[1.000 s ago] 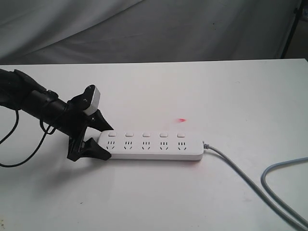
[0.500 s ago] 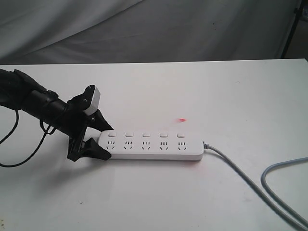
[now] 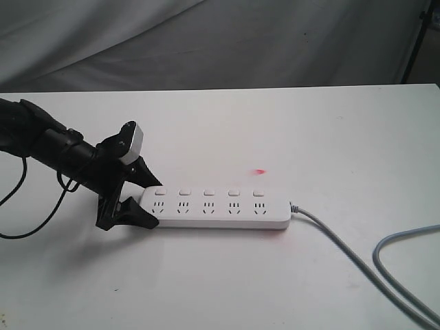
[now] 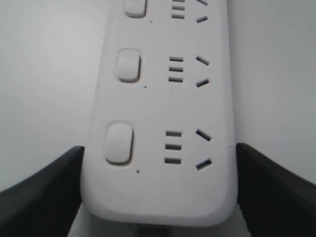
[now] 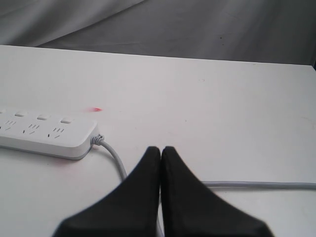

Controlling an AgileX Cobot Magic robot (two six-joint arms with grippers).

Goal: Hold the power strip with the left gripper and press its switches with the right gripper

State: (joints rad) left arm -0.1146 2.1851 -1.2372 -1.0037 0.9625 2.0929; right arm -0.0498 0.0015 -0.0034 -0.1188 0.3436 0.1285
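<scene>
light: bright, even | shadows: soft beneath the left claw (image 3: 151, 201) and power strip (image 3: 220, 206) | right claw (image 5: 161, 149): blurred close-up

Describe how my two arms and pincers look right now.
Left pincer: black, two pointed fingers, a white-grey block on top, on a slim black arm with thin black wires. Right pincer: two black tapered fingers; its arm is out of view.

No legible text, brand, number or sign appears in any view. The power strip (image 3: 220, 210) carries no readable lettering. Its switches (image 4: 120, 143) show only a faint embossed mark, too indistinct to read.
</scene>
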